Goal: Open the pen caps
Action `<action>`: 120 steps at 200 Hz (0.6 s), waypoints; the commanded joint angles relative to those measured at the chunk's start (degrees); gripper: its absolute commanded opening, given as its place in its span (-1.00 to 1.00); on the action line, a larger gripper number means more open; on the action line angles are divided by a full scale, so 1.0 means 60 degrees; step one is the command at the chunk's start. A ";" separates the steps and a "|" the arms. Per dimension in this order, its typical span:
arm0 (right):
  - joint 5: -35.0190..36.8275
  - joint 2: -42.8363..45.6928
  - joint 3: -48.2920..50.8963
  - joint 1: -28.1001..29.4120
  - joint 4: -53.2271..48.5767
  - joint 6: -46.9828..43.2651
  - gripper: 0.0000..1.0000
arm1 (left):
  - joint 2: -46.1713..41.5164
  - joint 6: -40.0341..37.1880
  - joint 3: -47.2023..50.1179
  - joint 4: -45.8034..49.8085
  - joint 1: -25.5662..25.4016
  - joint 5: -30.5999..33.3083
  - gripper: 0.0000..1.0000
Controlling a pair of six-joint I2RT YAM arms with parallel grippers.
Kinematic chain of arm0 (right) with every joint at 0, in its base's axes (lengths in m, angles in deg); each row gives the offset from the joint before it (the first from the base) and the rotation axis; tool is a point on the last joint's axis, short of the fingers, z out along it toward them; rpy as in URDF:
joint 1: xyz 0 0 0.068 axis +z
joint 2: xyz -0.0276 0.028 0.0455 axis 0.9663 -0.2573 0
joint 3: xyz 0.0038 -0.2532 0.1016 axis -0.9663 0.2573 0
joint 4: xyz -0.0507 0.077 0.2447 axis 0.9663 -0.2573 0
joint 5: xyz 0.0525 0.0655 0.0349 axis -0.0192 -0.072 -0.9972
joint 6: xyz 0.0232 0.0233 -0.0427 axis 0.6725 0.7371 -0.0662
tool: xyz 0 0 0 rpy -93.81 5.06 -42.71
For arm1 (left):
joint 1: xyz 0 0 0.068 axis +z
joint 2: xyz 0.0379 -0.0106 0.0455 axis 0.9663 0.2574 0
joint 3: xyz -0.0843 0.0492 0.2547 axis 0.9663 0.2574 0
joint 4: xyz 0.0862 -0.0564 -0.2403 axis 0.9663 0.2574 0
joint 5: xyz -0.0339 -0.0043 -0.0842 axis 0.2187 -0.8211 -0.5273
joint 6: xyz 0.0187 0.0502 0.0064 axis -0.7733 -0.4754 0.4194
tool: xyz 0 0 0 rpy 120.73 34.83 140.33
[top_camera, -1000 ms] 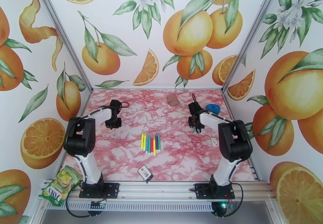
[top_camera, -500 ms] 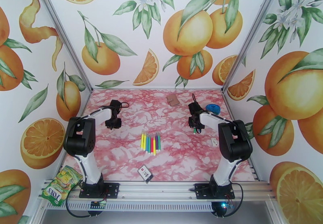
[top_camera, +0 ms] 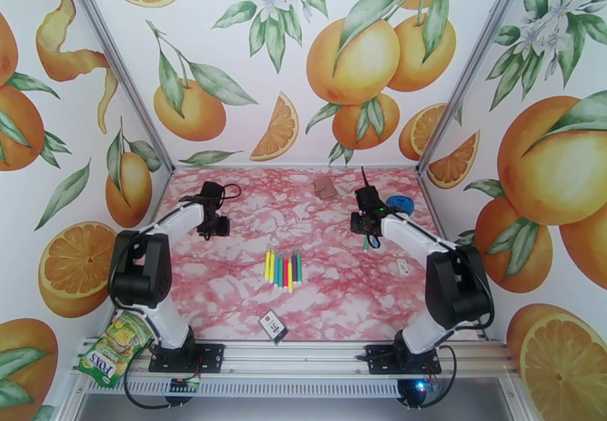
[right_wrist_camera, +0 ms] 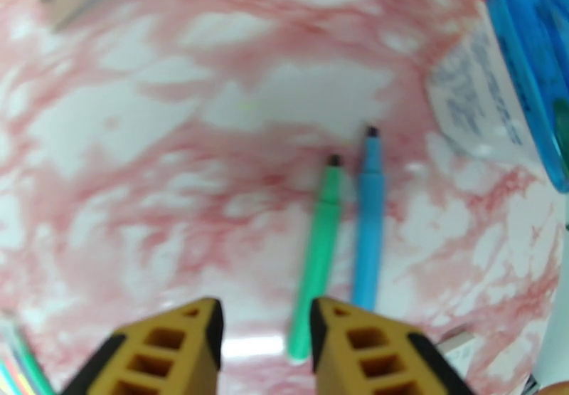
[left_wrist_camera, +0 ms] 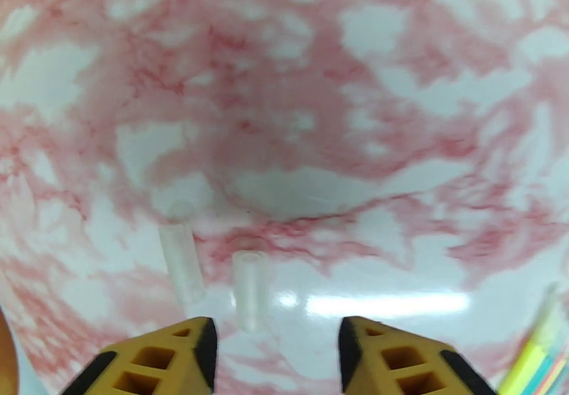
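On my left gripper (left_wrist_camera: 277,350) the yellow jaws stand apart with nothing between them; it hangs low over the pink marbled table (left_wrist_camera: 398,69); just ahead of it lie two pen caps (left_wrist_camera: 250,291), pale and see-through, side by side with a small gap, both off their pens; at the lower right corner of that wrist view I catch the ends of the row of markers (left_wrist_camera: 530,361). My right gripper (right_wrist_camera: 267,339) is likewise spread and empty; below it lie a green marker (right_wrist_camera: 320,247) and a blue marker (right_wrist_camera: 368,225), parallel and just beside each other, dark tips bare; the green one's near end sits by the inner edge of one finger, and I cannot tell whether it touches. A blue-lidded container (right_wrist_camera: 530,55) stands near the blue marker. From above, the row of markers lies mid-table between the arms; whether those wear caps I cannot tell; a black-and-white card (top_camera: 273,326) lies near the front edge.
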 commanded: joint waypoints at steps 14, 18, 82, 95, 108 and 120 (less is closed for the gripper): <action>-0.0479 0.0333 0.0104 0.0947 0.0080 -0.0352 -0.12 | -0.1137 -0.0378 0.0358 -0.0754 0.0068 -0.1380 0.18; -0.0461 0.0346 0.0090 0.1054 0.0058 -0.0340 -0.12 | -0.1219 -0.0416 0.0411 -0.0822 0.0061 -0.1437 0.18; -0.1053 0.0466 0.0447 0.2566 0.0190 0.0018 -0.10 | -0.2278 -0.0299 0.1644 -0.2537 0.0062 -0.3102 0.24; -0.1251 0.0417 0.0622 0.2812 0.0420 0.0114 -0.10 | -0.2425 -0.0244 0.1888 -0.2910 0.0062 -0.3360 0.27; -0.1557 0.0323 0.0819 0.2989 0.0645 0.0258 -0.10 | -0.2523 -0.0227 0.2074 -0.3218 0.0056 -0.3544 0.31; -0.1757 0.0240 0.1024 0.3148 0.0879 0.0375 -0.10 | -0.2582 -0.0222 0.2198 -0.3440 0.0049 -0.3810 0.33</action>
